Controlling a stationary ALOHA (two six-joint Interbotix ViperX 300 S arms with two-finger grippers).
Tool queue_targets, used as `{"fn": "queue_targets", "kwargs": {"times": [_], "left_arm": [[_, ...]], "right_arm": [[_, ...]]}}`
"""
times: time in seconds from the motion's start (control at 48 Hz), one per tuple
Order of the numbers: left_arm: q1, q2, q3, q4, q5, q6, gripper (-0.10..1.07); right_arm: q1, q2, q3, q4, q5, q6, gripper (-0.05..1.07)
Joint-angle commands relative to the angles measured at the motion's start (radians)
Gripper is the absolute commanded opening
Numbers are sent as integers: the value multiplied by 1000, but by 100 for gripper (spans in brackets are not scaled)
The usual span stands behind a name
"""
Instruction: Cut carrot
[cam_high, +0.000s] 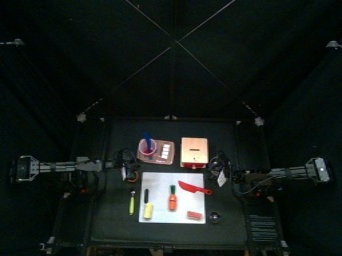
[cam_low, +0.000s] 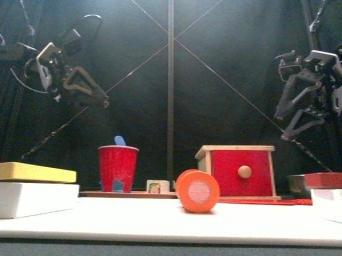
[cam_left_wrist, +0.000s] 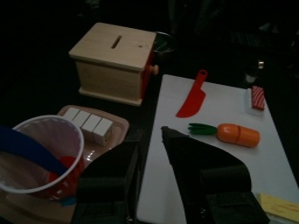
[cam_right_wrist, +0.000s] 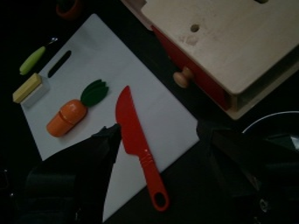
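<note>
Left wrist view: the left gripper (cam_left_wrist: 149, 153) stands released, holding nothing, the carrot (cam_left_wrist: 230, 133) lying on the white board (cam_left_wrist: 222, 166) just past its jaws. The right gripper (cam_right_wrist: 158, 144), spread wide, hangs over the red knife (cam_right_wrist: 136, 144), carrot beside it.

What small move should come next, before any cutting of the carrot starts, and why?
Probably lower the right gripper onto the red knife and close on its handle. Both grippers hang empty above the table, jaws open, and the knife lies free on the white board beside the carrot, uncut and untouched. The left gripper hovers near the carrot and could steady it afterwards.
</note>
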Motion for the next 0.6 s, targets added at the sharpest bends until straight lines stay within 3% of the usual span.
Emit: {"fn": "queue_targets", "kwargs": {"times": [0.0, 0.375, 0.5, 0.583], "left_arm": [[14, -2, -14, 6, -9, 3, 68], [12, -2, -11, 15, -15, 3, 68], [11, -2, -17, 15, -17, 3, 68], [11, -2, -17, 15, -23, 2, 68]], "right_arm": [[-2, 8, -3, 21, -6, -2, 99], [5, 46, 6, 46, -14, 8, 99], [18, 86, 17, 189, -37, 11, 99], [34, 120, 43, 370, -77, 8, 99]]}}
